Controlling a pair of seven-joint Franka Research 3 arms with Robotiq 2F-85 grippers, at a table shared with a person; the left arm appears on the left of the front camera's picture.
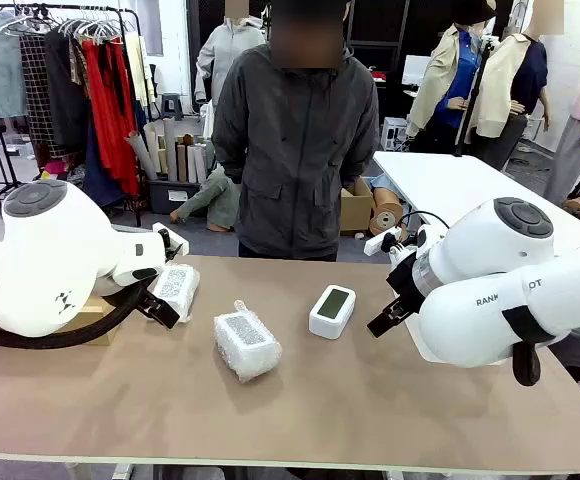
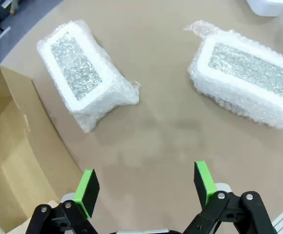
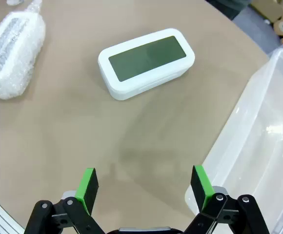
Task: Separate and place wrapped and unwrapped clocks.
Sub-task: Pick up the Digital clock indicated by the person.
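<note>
Bare clock [image 3: 146, 63] untouched — right end effector [image 3: 144, 183] and left end effector [image 2: 144, 183] both spread empty; centre right across its narrow width before closing.

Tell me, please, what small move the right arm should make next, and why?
Probably ease the right gripper forward and down over the bare white digital clock: its jaws stand open and empty, the clock lies free just ahead, untouched, and the clear plastic tub stands right beside the gripper.

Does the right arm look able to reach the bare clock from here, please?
Probably yes: the right gripper hangs open just short of the bare clock, with nothing lying between them.
</note>
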